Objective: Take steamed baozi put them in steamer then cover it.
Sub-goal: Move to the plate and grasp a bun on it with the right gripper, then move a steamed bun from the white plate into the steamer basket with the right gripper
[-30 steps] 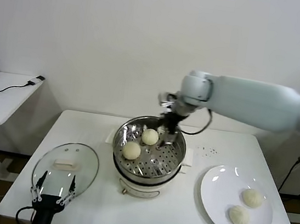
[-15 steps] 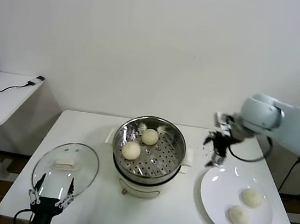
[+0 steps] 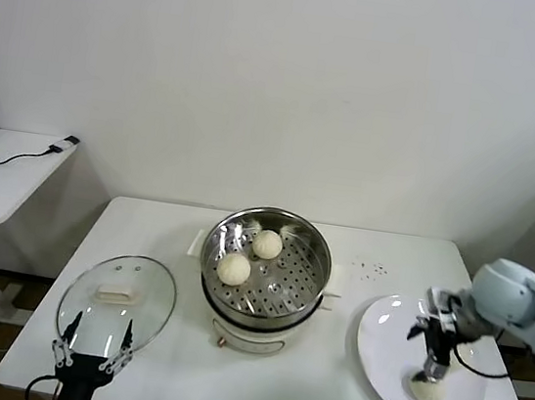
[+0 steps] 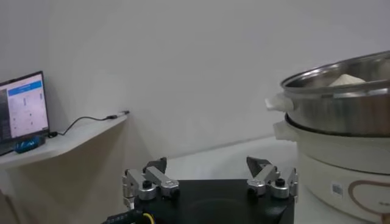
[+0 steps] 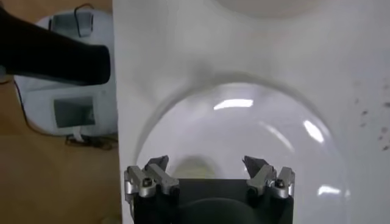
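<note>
The steamer (image 3: 307, 286) stands mid-table with two baozi inside, one at the back (image 3: 267, 243) and one at the front left (image 3: 234, 269). The glass cover (image 3: 117, 299) lies flat on the table to its left. My right gripper (image 3: 432, 368) is open and hangs just above a baozi (image 3: 427, 389) on the white plate (image 3: 387, 344). In the right wrist view the baozi (image 5: 194, 167) shows low between the open fingertips (image 5: 156, 164). The other baozi on the plate is hidden behind the arm. My left gripper (image 3: 90, 346) is open and parked at the table's front left; its wrist view shows the steamer (image 4: 341, 109).
A white side table (image 3: 4, 175) with a cable and a blue mouse stands at far left. Dark specks (image 3: 372, 268) dot the table behind the plate. The plate sits close to the table's right front edge. A lit screen (image 4: 24, 106) shows in the left wrist view.
My right arm has swung from over the steamer to the right and come down over the plate, empty and open. The left arm has not moved.
</note>
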`<action>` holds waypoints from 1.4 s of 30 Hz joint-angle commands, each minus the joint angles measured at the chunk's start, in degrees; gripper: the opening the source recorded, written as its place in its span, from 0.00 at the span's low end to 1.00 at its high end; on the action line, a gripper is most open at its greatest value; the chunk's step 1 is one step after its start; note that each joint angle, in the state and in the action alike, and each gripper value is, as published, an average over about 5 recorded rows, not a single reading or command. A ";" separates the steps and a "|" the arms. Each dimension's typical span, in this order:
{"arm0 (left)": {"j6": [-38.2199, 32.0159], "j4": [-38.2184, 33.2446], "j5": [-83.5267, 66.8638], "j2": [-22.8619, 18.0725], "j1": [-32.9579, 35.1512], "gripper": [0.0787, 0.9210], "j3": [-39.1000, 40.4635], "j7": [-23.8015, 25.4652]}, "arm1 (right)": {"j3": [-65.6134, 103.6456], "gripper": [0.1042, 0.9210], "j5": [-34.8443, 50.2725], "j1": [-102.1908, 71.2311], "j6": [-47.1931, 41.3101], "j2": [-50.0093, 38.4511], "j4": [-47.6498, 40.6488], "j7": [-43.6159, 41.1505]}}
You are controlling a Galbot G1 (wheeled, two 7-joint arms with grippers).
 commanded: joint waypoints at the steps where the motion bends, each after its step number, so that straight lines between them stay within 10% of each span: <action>1: 0.03 0.24 0.08 -0.12 0.05 0.88 -0.01 -0.03 | 6.95 0.88 -7.15 -11.29 1.39 -2.23 -2.30 -0.10; 42: 0.14 1.05 0.43 -0.38 -0.44 0.88 -0.14 -0.15 | 1.54 0.71 -7.97 1.11 12.35 6.04 -7.91 -2.63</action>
